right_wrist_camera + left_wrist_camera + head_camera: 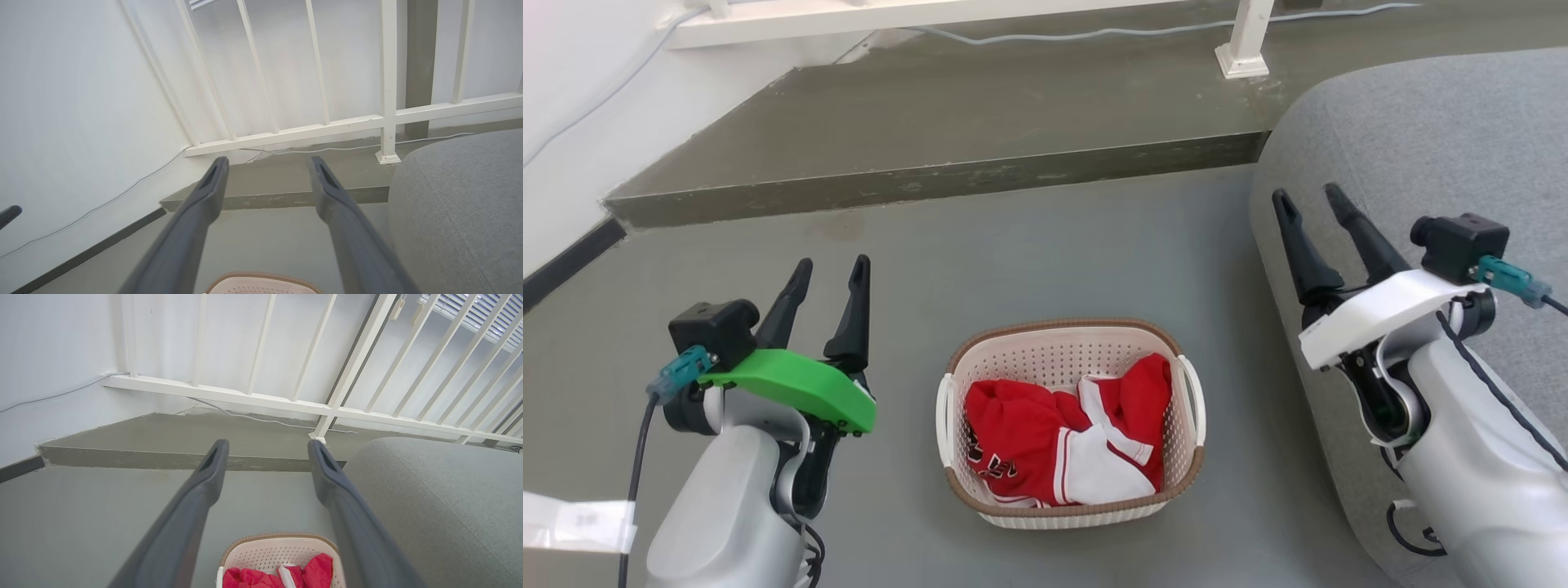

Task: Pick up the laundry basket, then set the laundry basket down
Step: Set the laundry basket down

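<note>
Fingers (852, 314) on the left gripper (832, 263) are spread apart and hold nothing. It is the same with the right gripper (1307, 194): its two dark fingers (1303, 253) are apart with just air between them. Both grippers hang above the grey floor (1029, 253) and point away from the robot. The laundry basket (1045, 359) sits flat and upright on the floor between the two arms, apart from both grippers. It has a brown rim and a white loop handle (945, 412) on each side. Inside it lies a bunch of red and white clothes (1021, 433). The left gripper is near the basket's left side. The right gripper is farther off on the other side, in front of a big grey cushion (1421, 122). In the left wrist view the basket (282, 549) peeks up from the bottom edge between the two fingers, with the red clothes (245, 577) in it. In the right wrist view a bit of the basket (261, 286) shows at the bottom. Past the basket is a low step (931, 114). On it stands a white railing (261, 398), with a thin cable (1094, 33) running along its foot.
</note>
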Controlling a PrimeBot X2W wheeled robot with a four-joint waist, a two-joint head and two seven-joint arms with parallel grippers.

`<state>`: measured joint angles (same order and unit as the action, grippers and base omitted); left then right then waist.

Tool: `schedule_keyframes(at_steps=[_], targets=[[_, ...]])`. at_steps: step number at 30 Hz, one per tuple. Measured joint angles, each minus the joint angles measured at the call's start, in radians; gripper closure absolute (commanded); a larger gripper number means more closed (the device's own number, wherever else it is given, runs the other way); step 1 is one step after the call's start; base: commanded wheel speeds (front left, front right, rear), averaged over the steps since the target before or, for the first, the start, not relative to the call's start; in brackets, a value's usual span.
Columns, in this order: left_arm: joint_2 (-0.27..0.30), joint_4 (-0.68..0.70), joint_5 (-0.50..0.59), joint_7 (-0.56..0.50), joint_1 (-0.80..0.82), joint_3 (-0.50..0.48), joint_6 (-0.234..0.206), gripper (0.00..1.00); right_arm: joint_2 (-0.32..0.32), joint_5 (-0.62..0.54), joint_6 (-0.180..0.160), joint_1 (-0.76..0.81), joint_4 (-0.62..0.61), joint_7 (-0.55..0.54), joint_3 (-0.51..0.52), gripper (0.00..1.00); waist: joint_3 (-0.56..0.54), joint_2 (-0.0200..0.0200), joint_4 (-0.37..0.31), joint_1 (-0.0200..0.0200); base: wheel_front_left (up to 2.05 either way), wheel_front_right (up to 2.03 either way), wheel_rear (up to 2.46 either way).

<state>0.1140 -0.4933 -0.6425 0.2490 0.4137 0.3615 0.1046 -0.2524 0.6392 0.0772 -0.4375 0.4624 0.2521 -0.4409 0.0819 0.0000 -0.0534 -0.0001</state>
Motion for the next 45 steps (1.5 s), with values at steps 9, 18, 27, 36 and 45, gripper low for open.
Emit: schedule_keyframes(at_steps=[9,18,27,36,45], targets=[[-0.001,0.095,0.066,0.0,-0.079,-0.038,-0.017,0.0,0.006,-0.071,-0.018,0.082,-0.084,0.0,0.052,0.0,-0.002,0.0,0.003,0.0,0.0,0.0,0.0],[-0.011,0.155,0.115,0.0,-0.131,-0.06,-0.018,0.0,0.024,-0.112,-0.019,0.142,-0.13,0.0,0.083,0.0,0.0,0.0,0.004,0.0,0.0,0.0,0.0],[-0.029,0.184,0.138,0.0,-0.175,-0.076,-0.018,0.0,0.033,-0.149,-0.019,0.183,-0.155,0.0,0.109,0.0,0.004,0.0,0.005,0.0,0.0,0.0,0.0],[-0.037,0.204,0.156,0.0,-0.196,-0.097,-0.018,0.0,0.045,-0.166,-0.018,0.205,-0.174,0.0,0.133,0.0,0.006,0.0,0.008,0.0,0.0,0.0,0.0],[-0.042,0.213,0.172,0.0,-0.211,-0.104,-0.017,0.0,0.058,-0.183,-0.016,0.221,-0.183,0.0,0.147,0.0,0.01,0.0,0.009,0.0,0.0,0.0,0.0]])
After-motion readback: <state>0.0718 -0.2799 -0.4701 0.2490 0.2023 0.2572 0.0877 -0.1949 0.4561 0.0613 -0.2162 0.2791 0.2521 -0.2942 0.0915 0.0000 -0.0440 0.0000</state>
